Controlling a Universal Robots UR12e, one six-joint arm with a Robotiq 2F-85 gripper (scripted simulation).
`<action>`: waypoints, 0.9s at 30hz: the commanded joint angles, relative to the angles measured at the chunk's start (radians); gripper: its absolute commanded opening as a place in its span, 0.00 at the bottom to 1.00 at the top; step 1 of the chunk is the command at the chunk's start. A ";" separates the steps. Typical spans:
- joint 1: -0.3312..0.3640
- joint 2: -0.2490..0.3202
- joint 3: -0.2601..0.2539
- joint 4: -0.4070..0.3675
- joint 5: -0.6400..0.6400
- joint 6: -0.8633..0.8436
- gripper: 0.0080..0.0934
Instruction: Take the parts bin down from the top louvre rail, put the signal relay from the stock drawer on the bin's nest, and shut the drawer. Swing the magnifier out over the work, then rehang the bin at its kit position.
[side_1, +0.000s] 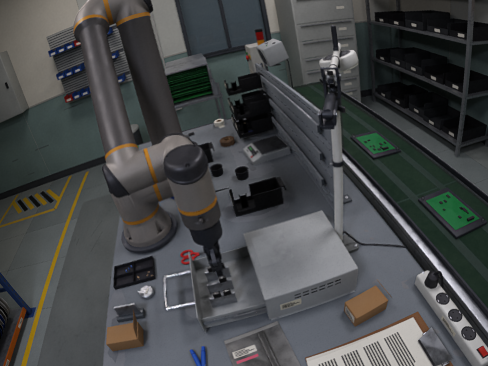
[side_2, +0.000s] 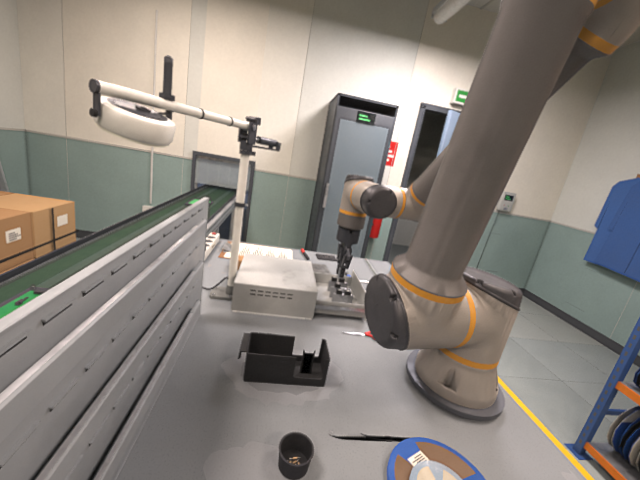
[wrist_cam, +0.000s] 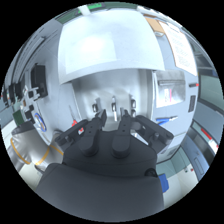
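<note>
My gripper hangs open over the pulled-out stock drawer, holding nothing. Its fingers point down at the middle of three small relays that stand in a row in the drawer. The drawer sticks out of a grey cabinet. The black parts bin sits on the bench, further along from the cabinet and apart from it. The magnifier on its post is swung back over the louvre panel, away from the bench.
The arm's base stands beside the drawer. Red scissors, a black tray, cardboard boxes, blue pliers, a pouch and a clipboard lie around. A small cup stands nearer the second side camera.
</note>
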 joint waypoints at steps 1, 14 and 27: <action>0.000 0.005 0.002 -0.008 0.000 0.000 0.35; 0.000 0.082 0.031 -0.114 0.000 0.000 0.35; 0.000 0.124 0.043 -0.169 0.000 0.000 0.35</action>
